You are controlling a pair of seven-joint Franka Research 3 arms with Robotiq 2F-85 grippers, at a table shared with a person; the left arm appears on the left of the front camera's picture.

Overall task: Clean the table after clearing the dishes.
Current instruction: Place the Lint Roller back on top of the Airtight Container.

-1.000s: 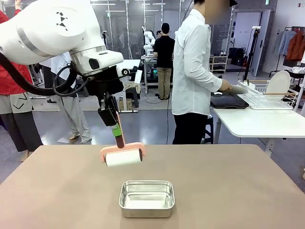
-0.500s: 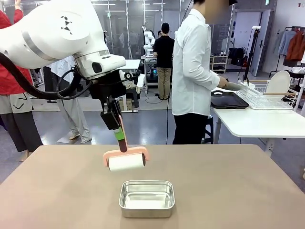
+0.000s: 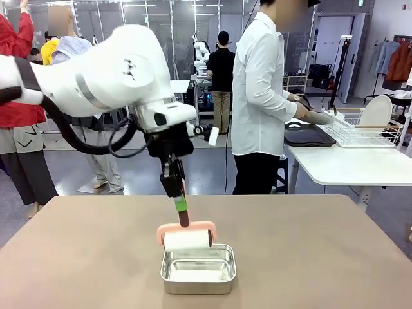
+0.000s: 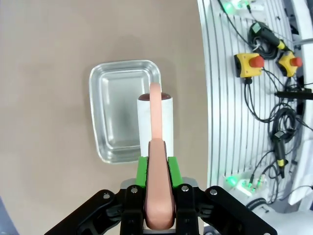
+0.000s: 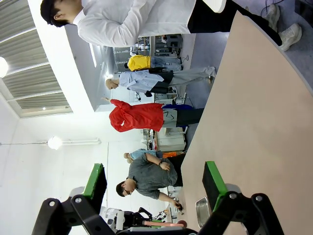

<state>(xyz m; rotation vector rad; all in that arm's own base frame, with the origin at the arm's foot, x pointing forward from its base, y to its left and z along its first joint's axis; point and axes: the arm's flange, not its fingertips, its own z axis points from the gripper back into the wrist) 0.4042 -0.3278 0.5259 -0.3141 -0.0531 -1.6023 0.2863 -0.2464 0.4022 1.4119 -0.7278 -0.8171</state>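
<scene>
Front view shows my left gripper (image 3: 182,209), clenched on the lint roller (image 3: 186,239), has carried it sideways over the steel pan (image 3: 198,269) on the table (image 3: 309,244), suggesting drop-off, while my right gripper (image 5: 154,193) gapes empty.

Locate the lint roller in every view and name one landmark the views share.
Front view: lint roller low centre, held above the steel pan's far rim.
Left wrist view: roller centre, handle clamped in the left gripper, over the pan's right side.
Right wrist view: I cannot make it out for sure.
Shared landmark: the pan, bottom edge there.
</scene>
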